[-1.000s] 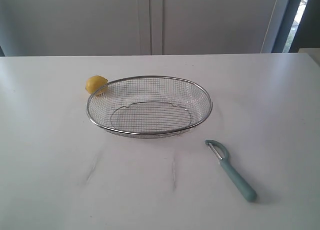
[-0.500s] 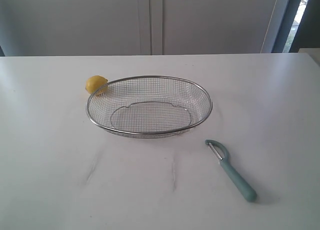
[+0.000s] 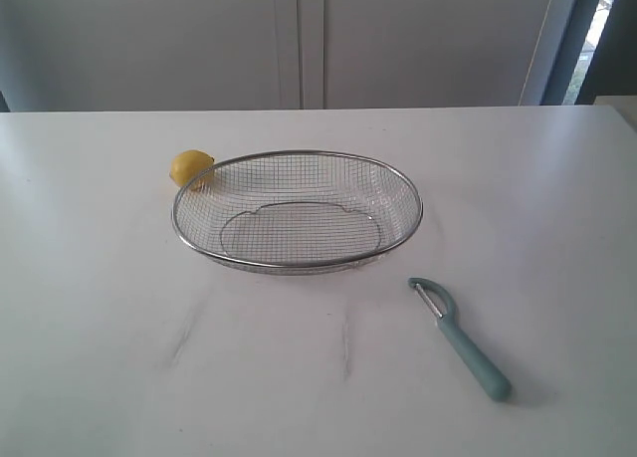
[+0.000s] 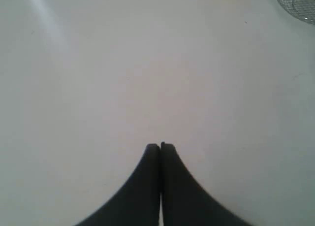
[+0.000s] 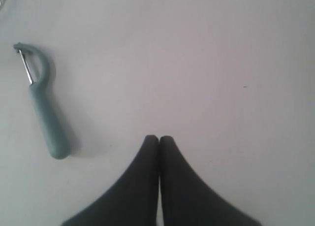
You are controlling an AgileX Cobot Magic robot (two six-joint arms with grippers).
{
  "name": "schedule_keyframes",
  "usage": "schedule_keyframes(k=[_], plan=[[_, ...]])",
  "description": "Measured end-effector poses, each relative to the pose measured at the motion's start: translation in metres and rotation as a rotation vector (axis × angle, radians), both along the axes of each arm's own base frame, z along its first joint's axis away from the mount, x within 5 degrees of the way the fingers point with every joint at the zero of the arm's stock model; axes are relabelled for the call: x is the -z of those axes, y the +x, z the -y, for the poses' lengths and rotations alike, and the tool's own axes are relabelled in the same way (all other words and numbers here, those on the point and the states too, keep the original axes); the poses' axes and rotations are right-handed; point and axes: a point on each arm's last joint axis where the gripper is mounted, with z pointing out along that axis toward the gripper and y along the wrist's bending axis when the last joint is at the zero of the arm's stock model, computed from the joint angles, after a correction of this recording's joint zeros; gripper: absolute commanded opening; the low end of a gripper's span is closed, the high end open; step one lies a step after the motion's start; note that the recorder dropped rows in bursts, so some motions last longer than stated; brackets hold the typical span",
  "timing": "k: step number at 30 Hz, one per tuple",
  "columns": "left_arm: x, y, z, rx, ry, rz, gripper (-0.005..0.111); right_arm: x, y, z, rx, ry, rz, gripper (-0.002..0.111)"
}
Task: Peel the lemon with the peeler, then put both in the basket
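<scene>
Nothing on the table had moved since the earlier frames. In the exterior view, the yellow lemon [image 3: 190, 167] sat on the tabletop [image 3: 100, 328] just behind the far left rim of the mesh basket [image 3: 419, 216], partly veiled by wire. The teal peeler [image 3: 461, 340] lay near the basket's front right.

Left wrist: the left end effector [image 4: 160, 146] was pressed together, empty, and the basket was cut off at the frame's edge.

Right wrist: the right end effector [image 5: 158, 138] was pressed together, with the peeler lying apart from it.

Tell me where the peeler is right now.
In the exterior view the peeler lies on the white table, front right, apart from the wire basket's right end, its head toward the basket.
</scene>
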Motion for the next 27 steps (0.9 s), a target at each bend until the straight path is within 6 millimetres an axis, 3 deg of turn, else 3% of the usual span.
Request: schedule_keyframes(k=[12,27], plan=[[0.0,0.0,0.0,0.0,0.0,0.0,0.0,0.038,0.041,-0.029,-0.14,-0.001,-0.193,0.0],[0.0,0.0,0.0,0.0,0.0,0.0,0.0,0.076,0.072,-0.084,-0.33,-0.024,-0.295,0.0]])
